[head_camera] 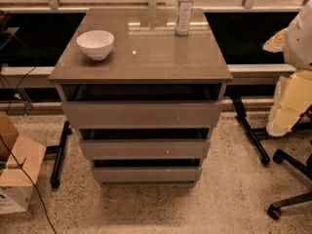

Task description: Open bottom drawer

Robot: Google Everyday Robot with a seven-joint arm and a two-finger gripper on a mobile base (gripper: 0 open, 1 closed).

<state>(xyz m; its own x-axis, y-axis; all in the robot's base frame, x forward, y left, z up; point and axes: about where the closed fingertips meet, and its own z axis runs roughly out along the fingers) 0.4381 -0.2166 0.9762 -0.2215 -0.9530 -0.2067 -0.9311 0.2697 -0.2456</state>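
The taupe-grey cabinet (141, 62) stands in the middle of the camera view, seen from the front and above. The bottom drawer (146, 174) is the lowest and narrowest-looking of its three flat, handle-less fronts, just above the floor. Its front sits in line with the others and none of its inside shows. The middle drawer (145, 149) and top drawer (141, 114) are above it, each with a dark gap over it. My gripper is in view at the right edge. A white rounded shape (300, 33) at the right edge may be part of my arm.
A white bowl (95, 43) and a clear water bottle (184, 9) stand on the cabinet top. A cardboard box (17, 172) and a cable lie at the left. Black table legs (249, 130) flank the cabinet. A padded office chair (291, 106) is at the right.
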